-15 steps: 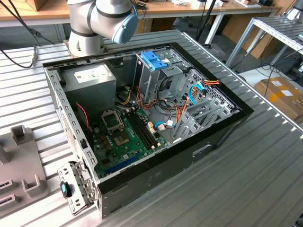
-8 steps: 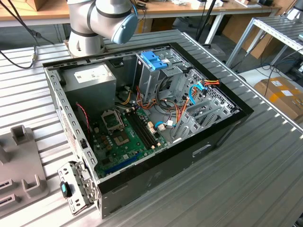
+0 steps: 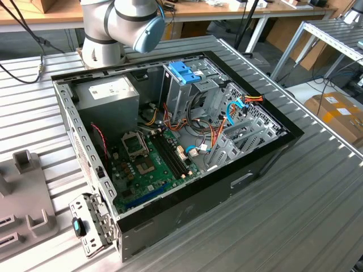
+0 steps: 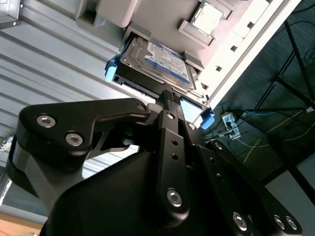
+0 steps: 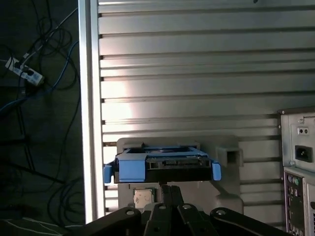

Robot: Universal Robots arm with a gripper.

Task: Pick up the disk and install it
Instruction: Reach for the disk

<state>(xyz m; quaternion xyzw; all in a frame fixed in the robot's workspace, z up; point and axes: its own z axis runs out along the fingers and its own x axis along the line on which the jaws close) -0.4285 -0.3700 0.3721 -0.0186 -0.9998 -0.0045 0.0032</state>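
Note:
In both wrist views the disk (image 4: pixel 157 59) (image 5: pixel 162 164), a flat silver drive with a blue label and light-blue side rails, lies on a grey fixture plate (image 4: pixel 162 19) (image 5: pixel 227 153). My gripper (image 4: pixel 169 93) (image 5: pixel 167 188) points at the middle of the disk's near edge. Its black fingers are pressed together, with the tips right at that edge and nothing visibly between them. In the exterior view the open computer case (image 3: pixel 255 170) lies on its side, with a metal drive cage and a blue latch piece (image 3: pixel 184 71) at its back.
A small processor chip (image 4: pixel 206 17) (image 5: pixel 142 196) sits on the fixture beside the disk. The slatted table's edge (image 5: pixel 88 98) runs close by, with floor cables beyond it. The case's rear panel (image 5: pixel 300 157) stands to one side. The arm's base (image 3: pixel 122 22) is behind the case.

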